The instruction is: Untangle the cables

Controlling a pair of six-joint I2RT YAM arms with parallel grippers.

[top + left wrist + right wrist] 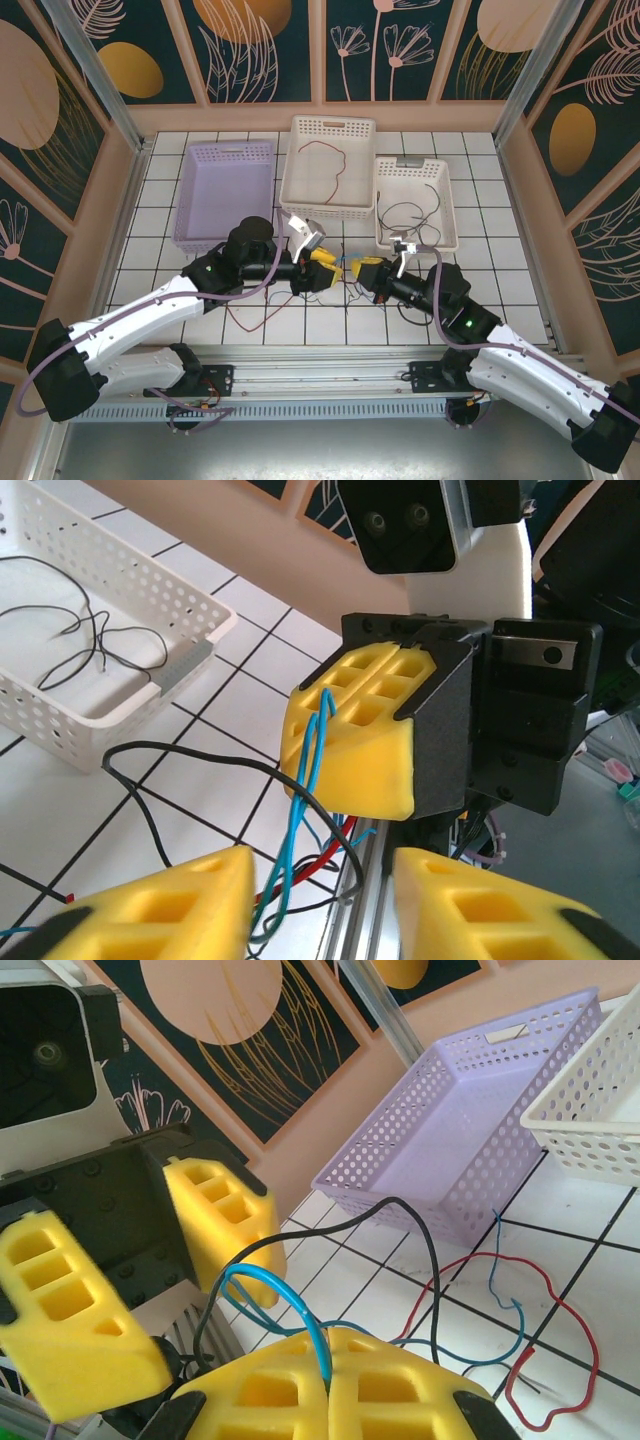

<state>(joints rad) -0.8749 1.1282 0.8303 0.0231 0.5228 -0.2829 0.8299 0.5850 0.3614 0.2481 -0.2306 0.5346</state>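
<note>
Left tool (322, 910): fingers apart, with the cables (300, 820) hanging just beside one finger above the tabletop (60, 810). Right tool (330, 1385): pads together, clamped on the blue cable (268, 1282). The red strand (594, 1360) and black strand (436, 1290) appear to lie loose.

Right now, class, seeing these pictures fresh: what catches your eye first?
Two yellow-padded grippers meet at the centre: the right gripper pinches a blue cable, the left gripper open, facing it. Behind, a red cable lies in the middle white basket, a lilac basket left of it.
</note>
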